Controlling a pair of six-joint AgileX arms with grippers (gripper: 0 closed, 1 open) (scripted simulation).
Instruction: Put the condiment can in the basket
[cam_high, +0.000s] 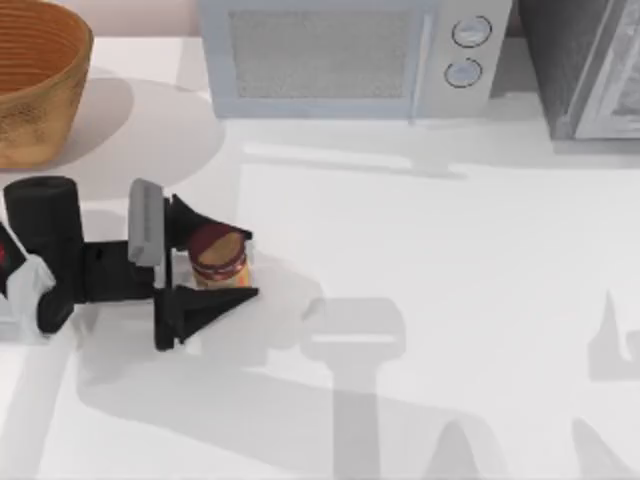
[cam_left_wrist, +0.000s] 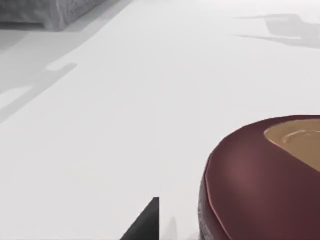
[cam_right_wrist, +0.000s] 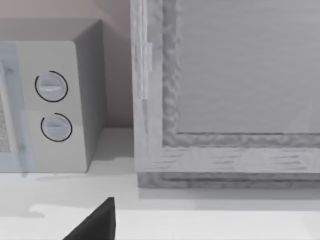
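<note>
White tabletop: left gripper is straddling small maroon-lidded condiment can, fingers spread, not clamped; center, squeeze, then lift toward golden-brown wicker basket at 10 o'clock.

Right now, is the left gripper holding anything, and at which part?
The left gripper has its fingers on both sides of the condiment can, at its body below the lid; a firm grip cannot be told.
</note>
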